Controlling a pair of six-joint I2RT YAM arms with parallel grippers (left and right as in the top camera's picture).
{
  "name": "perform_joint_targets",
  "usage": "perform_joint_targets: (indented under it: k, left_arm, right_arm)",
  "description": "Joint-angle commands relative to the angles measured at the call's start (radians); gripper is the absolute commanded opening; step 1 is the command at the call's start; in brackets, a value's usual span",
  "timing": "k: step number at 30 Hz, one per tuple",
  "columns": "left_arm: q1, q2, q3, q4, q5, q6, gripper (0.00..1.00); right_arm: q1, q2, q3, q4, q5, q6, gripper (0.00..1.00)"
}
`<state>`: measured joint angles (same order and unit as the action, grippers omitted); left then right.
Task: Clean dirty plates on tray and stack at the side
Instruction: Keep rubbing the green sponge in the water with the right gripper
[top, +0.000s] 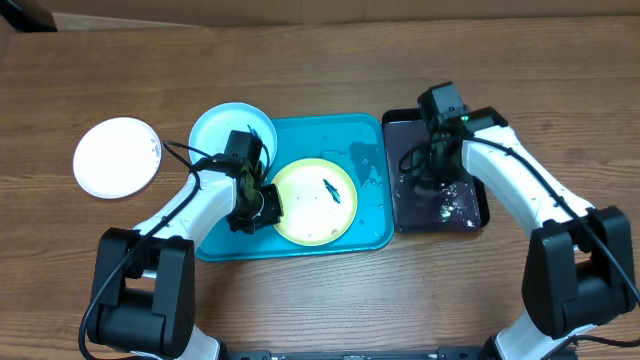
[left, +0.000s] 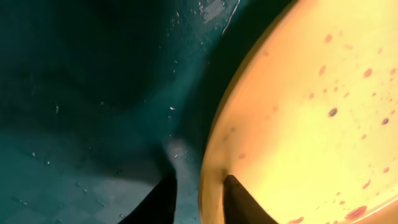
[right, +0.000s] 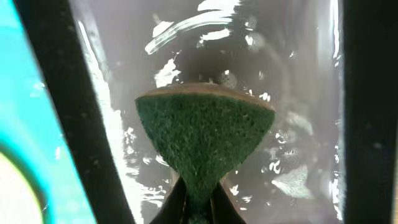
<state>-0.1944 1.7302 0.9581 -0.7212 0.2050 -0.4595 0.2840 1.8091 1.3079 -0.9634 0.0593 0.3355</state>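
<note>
Teal plastic tray (top: 365, 135) sits on the wooden bench (top: 300, 60) and carries the pale yellow plate (top: 310, 205), marked by a dark-blue smear (top: 333, 190). The left end effector (left: 199, 186) is open around that plate's rim, one finger on each side. The light blue plate (top: 215, 130) overlaps the tray's far-left corner; the white plate (top: 117, 157) lies well apart on the bench. The right end effector (right: 198, 196) pinches a green sponge (right: 205, 137) over the wet black tray (top: 450, 215)

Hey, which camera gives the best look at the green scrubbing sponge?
Right wrist view: the green scrubbing sponge sits centre frame, pinched in the right end effector above the wet black plastic tray. Overhead, the right arm hides it almost entirely. Left wrist shows none of it.
</note>
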Motion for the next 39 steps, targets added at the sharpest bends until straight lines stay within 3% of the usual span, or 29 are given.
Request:
perform_joint_targets:
  k: [1,9,13,29,35,39]
  left_arm:
    - [0.003,0.011,-0.008,0.013,-0.013,0.018,0.26]
    - [0.024,0.011,0.000,0.012,0.003,0.010,0.32]
    - [0.038,0.011,0.004,0.012,0.007,0.010,0.26]
    - [0.057,0.011,0.060,0.007,0.079,0.011,0.20]
    - [0.056,0.011,0.060,-0.016,0.072,0.013,0.09]
    - [0.055,0.011,0.060,-0.029,0.072,0.016,0.12]
  right_arm:
    - [0.002,-0.014,0.090,-0.039,0.010,-0.031,0.04]
    - [0.002,-0.014,0.134,-0.072,0.010,-0.056,0.05]
    - [0.002,-0.014,0.134,-0.082,0.010,-0.056,0.06]
    - [0.002,-0.014,0.133,-0.087,0.010,-0.056,0.07]
    - [0.002,-0.014,0.133,-0.094,0.009,-0.056,0.06]
    - [0.002,-0.014,0.133,-0.094,0.006,-0.056,0.05]
